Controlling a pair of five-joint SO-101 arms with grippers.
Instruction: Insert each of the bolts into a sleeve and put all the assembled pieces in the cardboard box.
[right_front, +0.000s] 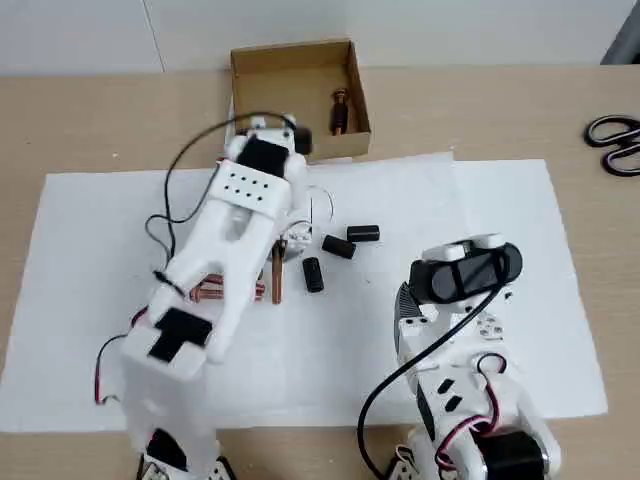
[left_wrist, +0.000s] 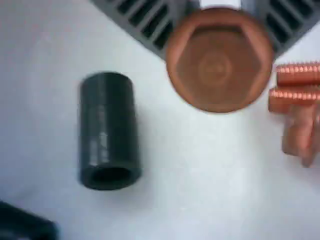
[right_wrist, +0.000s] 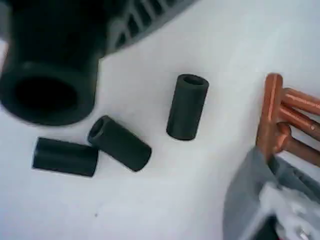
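gripping a copper bolt with its hex head facing the wrist camera, the left gripper hangs just over the paper. the right gripper is closed around a black sleeve, bore end open, well apart from the bolt. risk: the two axes look far from lined up, so the threads could catch the sleeve rim and jam, or twist the bolt in the jaws. a low pass could also knock the three loose sleeves or the spare bolts. the cardboard box holds one assembled piece.
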